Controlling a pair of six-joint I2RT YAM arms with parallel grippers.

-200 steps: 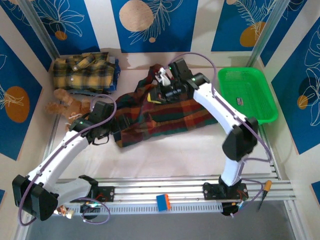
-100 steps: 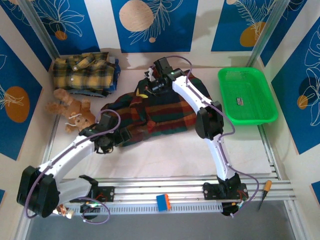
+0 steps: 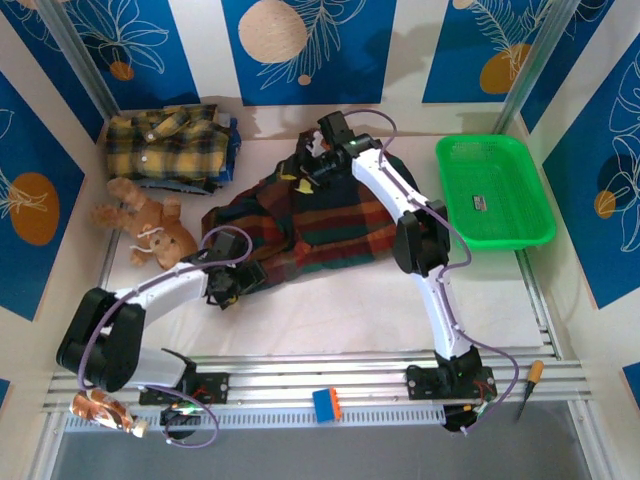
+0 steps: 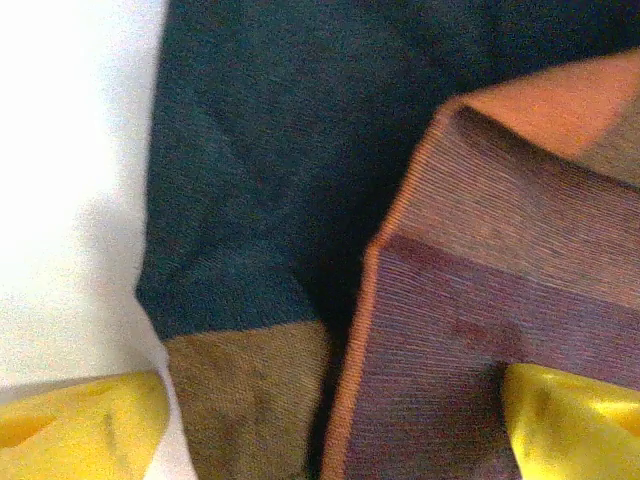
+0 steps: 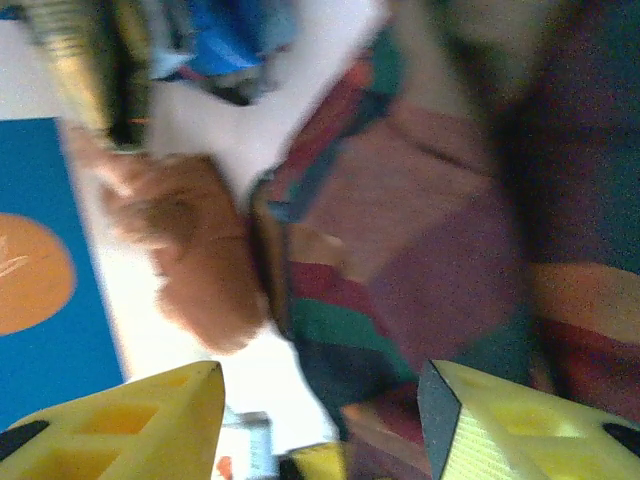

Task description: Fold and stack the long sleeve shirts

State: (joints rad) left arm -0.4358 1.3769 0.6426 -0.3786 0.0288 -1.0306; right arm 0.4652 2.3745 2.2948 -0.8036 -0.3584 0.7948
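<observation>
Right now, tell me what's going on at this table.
The robot is working on the dark plaid shirt, which lies rumpled mid-table and is not yet folded. The left gripper is open over the shirt's near-left edge. The right gripper is open above its far edge. The yellow shirt lies folded at the back left, with a teddy bear in front of it.

The dark plaid shirt (image 3: 300, 235) lies rumpled across the middle of the table (image 3: 340, 315). The left gripper (image 3: 232, 285) sits at its near left corner, and the right gripper (image 3: 312, 165) is at its far edge. The yellow plaid shirt (image 3: 165, 145) lies folded in the far left corner. The teddy bear (image 3: 150, 228) lies near it, and the green basket (image 3: 510, 180) stands far right.
</observation>
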